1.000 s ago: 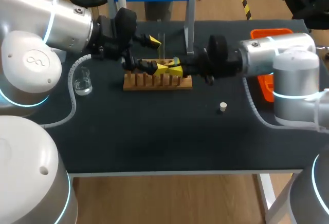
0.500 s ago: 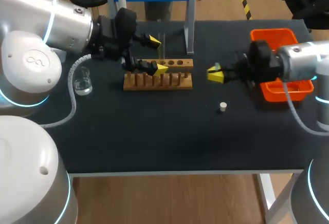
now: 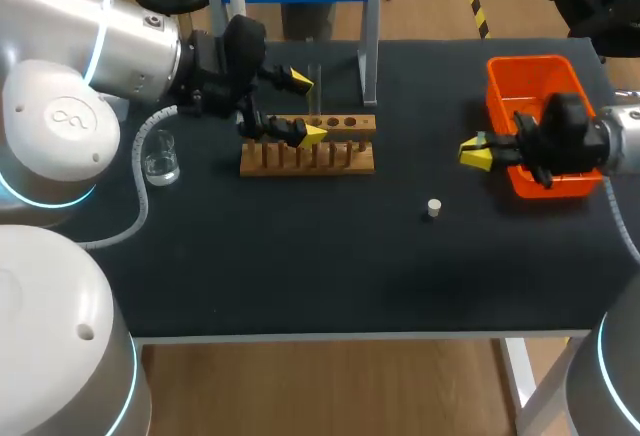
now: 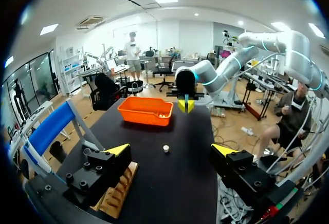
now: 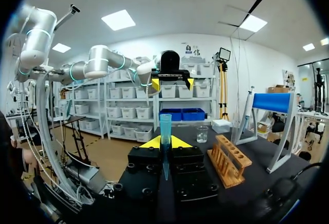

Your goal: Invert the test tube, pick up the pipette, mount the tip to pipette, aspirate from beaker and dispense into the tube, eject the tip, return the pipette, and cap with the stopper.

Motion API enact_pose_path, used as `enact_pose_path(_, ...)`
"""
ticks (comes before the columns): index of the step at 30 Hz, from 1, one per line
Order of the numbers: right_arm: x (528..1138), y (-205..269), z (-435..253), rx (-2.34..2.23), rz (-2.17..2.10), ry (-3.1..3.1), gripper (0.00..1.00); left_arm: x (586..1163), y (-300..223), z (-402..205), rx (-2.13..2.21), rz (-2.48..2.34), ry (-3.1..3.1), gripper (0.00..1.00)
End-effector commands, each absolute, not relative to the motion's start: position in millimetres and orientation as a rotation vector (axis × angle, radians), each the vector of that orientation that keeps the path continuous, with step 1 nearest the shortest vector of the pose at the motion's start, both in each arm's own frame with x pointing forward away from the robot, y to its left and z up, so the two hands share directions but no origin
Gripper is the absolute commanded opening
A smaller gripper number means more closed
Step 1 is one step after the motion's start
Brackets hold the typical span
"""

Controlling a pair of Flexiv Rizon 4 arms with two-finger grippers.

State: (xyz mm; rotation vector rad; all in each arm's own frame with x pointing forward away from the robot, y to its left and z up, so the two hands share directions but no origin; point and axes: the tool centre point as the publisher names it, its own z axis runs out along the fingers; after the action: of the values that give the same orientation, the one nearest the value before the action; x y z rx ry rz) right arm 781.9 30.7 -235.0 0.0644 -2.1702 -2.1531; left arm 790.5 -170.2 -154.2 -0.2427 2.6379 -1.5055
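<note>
Right claw [image 3: 474,153] has withdrawn toward 3 o'clock, clamped on the pipette tip [image 5: 165,127], whose long axis runs crosswise to its fingers. Wooden rack [image 3: 308,159] lies at its 9 o'clock, well apart; left claw [image 3: 305,108], wide open and empty, hovers nearer it.

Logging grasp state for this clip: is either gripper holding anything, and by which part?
The right gripper holds the pipette tip, pinched near its middle. The left gripper is open and empty.

text: none legible | labels: none | numbers: none | signs: none legible
</note>
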Motion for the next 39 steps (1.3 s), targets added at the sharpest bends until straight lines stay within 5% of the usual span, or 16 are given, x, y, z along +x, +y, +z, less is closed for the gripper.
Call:
enact_pose_path(1, 782.4, 22.0, -236.5, 0.059, -2.160, -2.167, 0.00, 789.7, -170.1, -153.9, -0.245, -1.504, 2.638, 1.00)
enact_pose_path(39, 776.5, 15.8, -243.4, 0.052, -2.160, -2.203, 0.00, 789.7, -170.1, -153.9, -0.245, -1.504, 2.638, 1.00)
